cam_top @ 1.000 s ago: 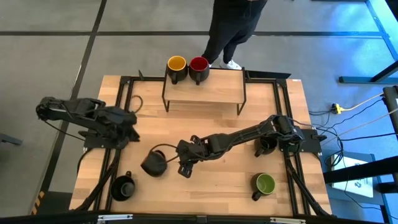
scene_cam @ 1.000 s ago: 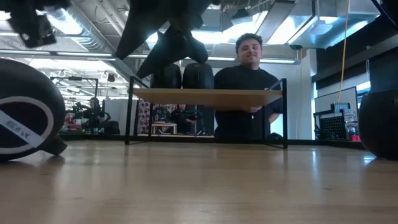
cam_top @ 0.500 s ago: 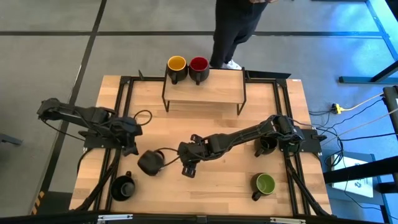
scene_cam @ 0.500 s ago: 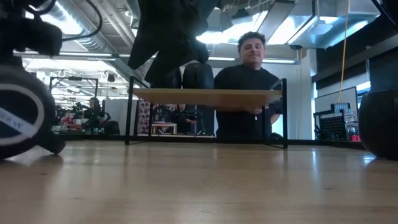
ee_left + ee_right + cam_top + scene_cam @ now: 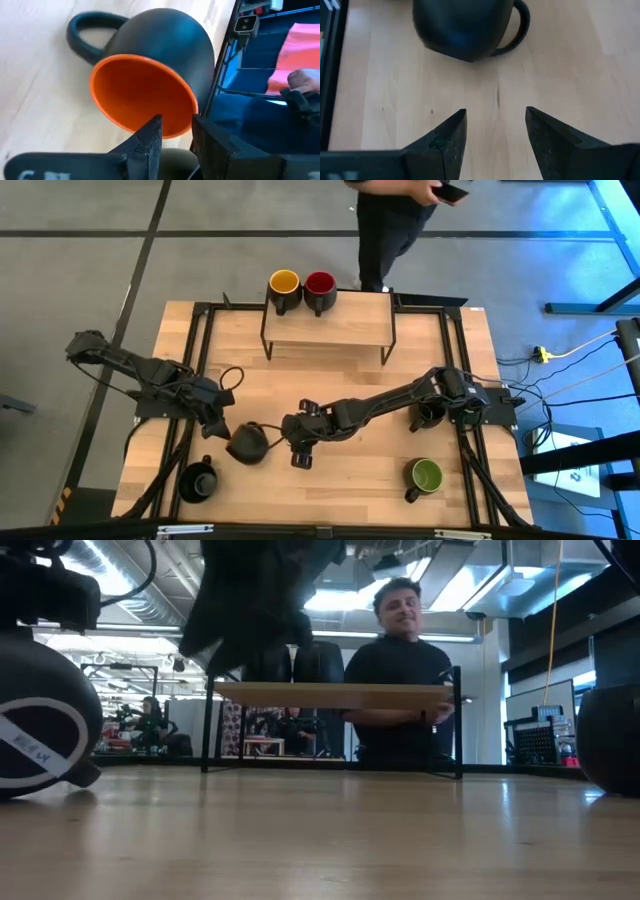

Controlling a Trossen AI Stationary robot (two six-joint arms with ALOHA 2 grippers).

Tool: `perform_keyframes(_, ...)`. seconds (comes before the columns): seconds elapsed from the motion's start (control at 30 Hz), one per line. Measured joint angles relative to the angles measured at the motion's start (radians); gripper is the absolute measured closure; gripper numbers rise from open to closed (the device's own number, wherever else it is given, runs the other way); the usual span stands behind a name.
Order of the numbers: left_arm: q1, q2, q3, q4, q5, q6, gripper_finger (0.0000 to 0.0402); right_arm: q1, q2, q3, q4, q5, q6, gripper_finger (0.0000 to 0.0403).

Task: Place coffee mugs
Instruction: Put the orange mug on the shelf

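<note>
A black mug with an orange inside (image 5: 243, 445) (image 5: 150, 90) lies tilted on its side on the table left of centre, mouth toward my left arm and handle (image 5: 87, 35) on its far side. My left gripper (image 5: 226, 430) (image 5: 177, 127) is part open, close by its mouth. My right gripper (image 5: 300, 454) (image 5: 496, 112) hangs open just right of the mug (image 5: 462, 25), with bare wood between its fingers. A yellow-inside mug (image 5: 284, 283) and a red-inside mug (image 5: 320, 283) stand on the wooden shelf (image 5: 340, 330). My left gripper comes slanting down from the table's left. Both fingers are close by the mug's mouth, with nothing between them. Whether either finger touches the rim I cannot tell.
A black mug (image 5: 197, 480) stands near the front left corner and a green-inside mug (image 5: 426, 475) at the front right. A dark mug (image 5: 428, 416) sits by the right arm's base. A person (image 5: 400, 670) stands beyond the far edge, behind the shelf.
My left gripper has come down and toward the table's near right, rolling as it went, from left of the mug to close by the mug's mouth. The person behind the shelf has stepped toward the right.
</note>
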Motion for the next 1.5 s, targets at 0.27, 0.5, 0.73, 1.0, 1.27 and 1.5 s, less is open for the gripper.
perform_keyframes(0.27, -0.054, 0.025, 0.000, 0.032, -0.091, -0.010, 0.0301, 0.000, 0.045, 0.003, 0.126, -0.026, -0.006, 0.0212)
perform_keyframes(0.5, -0.081, 0.091, 0.001, 0.109, -0.102, 0.005, 0.0301, 0.000, 0.107, 0.002, 0.247, 0.021, 0.015, 0.0212)
perform_keyframes(0.73, -0.083, 0.107, 0.001, 0.234, -0.111, 0.008, 0.0301, 0.001, 0.139, 0.002, 0.312, 0.062, 0.025, 0.0212)
perform_keyframes(1.0, -0.082, 0.133, 0.002, 0.311, -0.185, 0.009, 0.0301, 0.000, 0.139, 0.002, 0.267, 0.109, 0.016, 0.0212)
perform_keyframes(1.27, -0.082, 0.249, 0.000, 0.368, -0.222, 0.045, 0.0301, 0.000, 0.139, 0.002, 0.152, 0.132, 0.016, 0.0212)
perform_keyframes(1.5, -0.082, 0.330, 0.001, 0.478, -0.236, 0.060, 0.0301, 0.007, 0.115, 0.005, -0.038, 0.131, 0.025, 0.0212)
